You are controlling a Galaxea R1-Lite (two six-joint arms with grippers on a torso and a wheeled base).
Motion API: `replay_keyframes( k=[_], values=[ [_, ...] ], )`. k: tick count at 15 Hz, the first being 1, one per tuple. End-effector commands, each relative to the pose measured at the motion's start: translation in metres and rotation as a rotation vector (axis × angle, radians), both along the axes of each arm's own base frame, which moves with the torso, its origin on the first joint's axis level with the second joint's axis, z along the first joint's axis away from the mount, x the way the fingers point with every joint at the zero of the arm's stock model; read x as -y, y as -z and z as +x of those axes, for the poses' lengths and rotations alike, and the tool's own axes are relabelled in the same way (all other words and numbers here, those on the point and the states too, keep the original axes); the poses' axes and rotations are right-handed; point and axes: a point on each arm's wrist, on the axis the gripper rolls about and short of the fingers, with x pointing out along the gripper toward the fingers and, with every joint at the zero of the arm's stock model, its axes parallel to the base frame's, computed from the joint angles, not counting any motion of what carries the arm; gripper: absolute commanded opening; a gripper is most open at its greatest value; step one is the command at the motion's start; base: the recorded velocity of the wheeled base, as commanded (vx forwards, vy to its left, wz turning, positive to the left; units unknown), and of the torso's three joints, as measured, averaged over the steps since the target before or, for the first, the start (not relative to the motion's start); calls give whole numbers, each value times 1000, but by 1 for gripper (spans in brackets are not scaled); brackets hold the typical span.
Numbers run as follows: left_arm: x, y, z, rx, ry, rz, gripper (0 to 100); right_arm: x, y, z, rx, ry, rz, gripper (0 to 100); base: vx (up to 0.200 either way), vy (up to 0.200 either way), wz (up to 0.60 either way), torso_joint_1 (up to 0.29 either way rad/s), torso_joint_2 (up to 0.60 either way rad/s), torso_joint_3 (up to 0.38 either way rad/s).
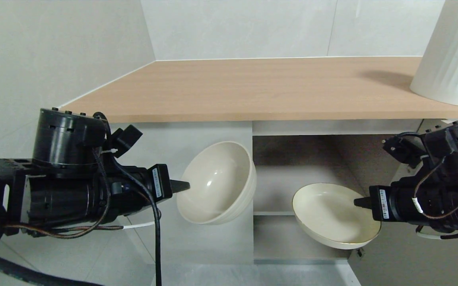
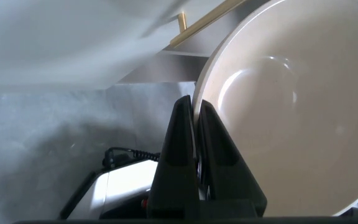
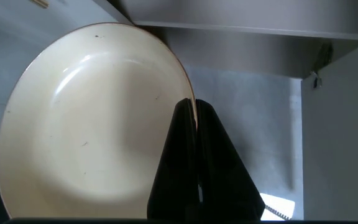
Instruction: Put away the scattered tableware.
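Twice risking a drop at the open cabinet [image 1: 292,174] under the counter [image 1: 253,87]: pinching the tilted bowl [image 1: 217,182] by its rim with the closed left gripper [image 1: 185,185], the shallow plate [image 1: 332,214] likewise with the right gripper [image 1: 357,202], and maybe slipping or knocking the shelf edge [image 1: 276,213].

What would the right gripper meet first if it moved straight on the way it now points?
Carrying its shallow plate, the right gripper points down toward the open cabinet's lower part; the cabinet's bottom or the floor before it probably comes first, though depth is unclear.
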Motion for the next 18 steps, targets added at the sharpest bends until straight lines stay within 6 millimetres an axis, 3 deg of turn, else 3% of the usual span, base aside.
replay_keyframes(
  k=[1, 6, 8, 14, 18],
  values=[
    [0, 1, 0, -3, 1, 2, 0, -2, 5, 4, -19, -1, -10, 0, 0, 0, 0, 0, 0, 0],
    [0, 2, 0, -2, 6, 8, 0, -16, 42, 31, -104, 8, -61, 0, 0, 0, 0, 0, 0, 0],
    [1, 2, 0, -2, 9, 8, 0, -20, 74, 58, -96, 49, -64, 0, 0, 0, 0, 0, 0, 0],
    [2, 4, 1, -10, 11, 12, 0, -32, 150, 113, -12, 234, -65, 0, 0, 0, 0, 0, 0, 0],
    [2, 4, 1, -11, 11, 13, 0, -32, 171, 131, 90, 311, -54, 0, 0, 0, 0, 0, 0, 0]
  ],
)
